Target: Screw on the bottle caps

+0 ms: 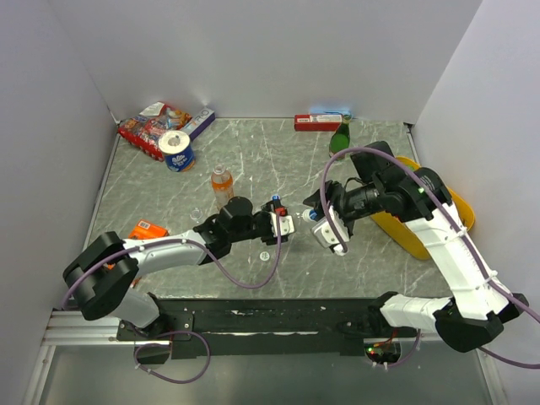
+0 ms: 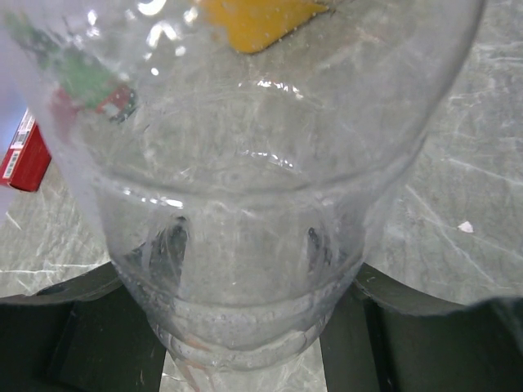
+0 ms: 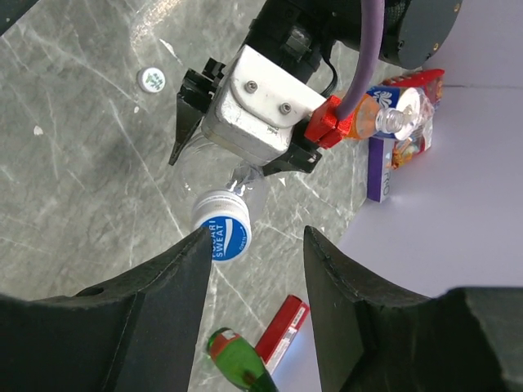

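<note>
Grey marbled tabletop [image 1: 278,160] boxed by white walls [image 1: 253,51], left tool [image 1: 285,224] clamped on clear bottle [image 2: 245,204], right tool [image 3: 257,238] spread open beside blue cap [image 3: 222,227].

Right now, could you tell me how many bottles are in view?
3: a clear bottle held in the left pincer, an orange bottle standing mid-table on the left, and a green bottle near the far edge. Others may be hidden.

Left gripper [image 1: 289,224] and right gripper [image 1: 322,228] nose to nose mid-table. Clear bottle [image 1: 301,221] at left gripper's tip, barely visible. Blue cap [image 1: 313,216] between them. Orange bottle [image 1: 222,186] upright behind left arm. Tape roll [image 1: 177,150] and snack packs [image 1: 152,126] back left, green bottle [image 1: 340,135] at back. Yellow bin [image 1: 405,236] under right arm.
</note>
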